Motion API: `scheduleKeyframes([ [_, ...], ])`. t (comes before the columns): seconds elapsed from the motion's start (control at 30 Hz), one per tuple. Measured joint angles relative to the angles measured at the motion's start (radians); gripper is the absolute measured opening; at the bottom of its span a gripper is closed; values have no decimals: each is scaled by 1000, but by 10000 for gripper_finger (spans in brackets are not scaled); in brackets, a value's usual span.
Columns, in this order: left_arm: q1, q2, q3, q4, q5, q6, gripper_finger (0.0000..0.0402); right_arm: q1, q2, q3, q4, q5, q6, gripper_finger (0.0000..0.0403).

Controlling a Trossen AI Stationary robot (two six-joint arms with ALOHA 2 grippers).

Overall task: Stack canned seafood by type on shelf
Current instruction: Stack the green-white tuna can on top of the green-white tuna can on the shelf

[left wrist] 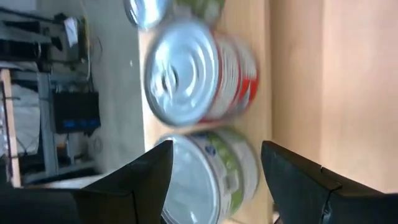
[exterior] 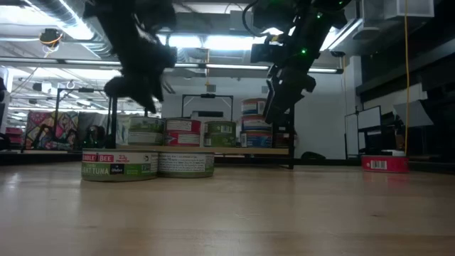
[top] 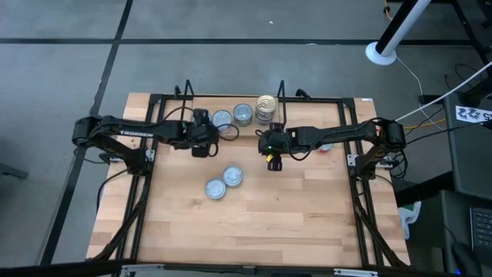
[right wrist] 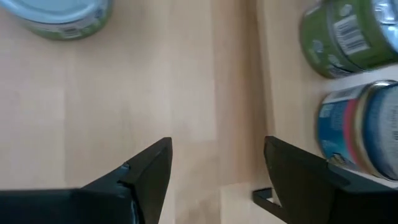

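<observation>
On the shelf (exterior: 234, 150) at the table's far edge stand a green can (left wrist: 233, 171), a red can (left wrist: 239, 68), another green one (top: 243, 115) and a stack (top: 266, 108). My left gripper (left wrist: 216, 149) hovers open just above and before the leftmost green can (exterior: 146, 132), a finger showing on either side of it without touching. My right gripper (right wrist: 217, 143) hangs open over bare table near the stack (exterior: 256, 121), nothing between its fingers. Two loose cans (top: 232, 177) (top: 216, 188) lie on their bases mid-table. A red can (exterior: 384, 163) sits at the right.
Black frame rails (top: 146, 177) run along the table's left and right sides and its far edge. The shelf's wire uprights (top: 281, 91) rise beside the stack. The near half of the wooden table (top: 254, 231) holds nothing.
</observation>
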Motion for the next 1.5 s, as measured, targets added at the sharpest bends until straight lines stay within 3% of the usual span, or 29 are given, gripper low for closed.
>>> scheduleKeyframes([
  [0.23, -135, -20, 39, 6, 0, -160, 241, 0, 0, 0, 1, -121, 0, 253],
  [0.37, -228, -20, 42, 11, 31, -385, 241, 0, 0, 0, 1, -210, 0, 253],
  [0.53, -340, -20, 42, 27, 154, -670, 241, 1, 0, 0, 18, -285, -2, 253],
  [0.73, -481, -3, 42, 122, 207, -886, 241, 26, 0, 0, 99, -342, -31, 253],
  [1.07, -692, 140, 41, 250, 211, -935, 241, 147, 0, 0, 257, -281, -215, 253],
  [1.5, -727, 355, 41, 246, 167, -957, 241, 197, 1, 0, 391, -243, -270, 253],
])
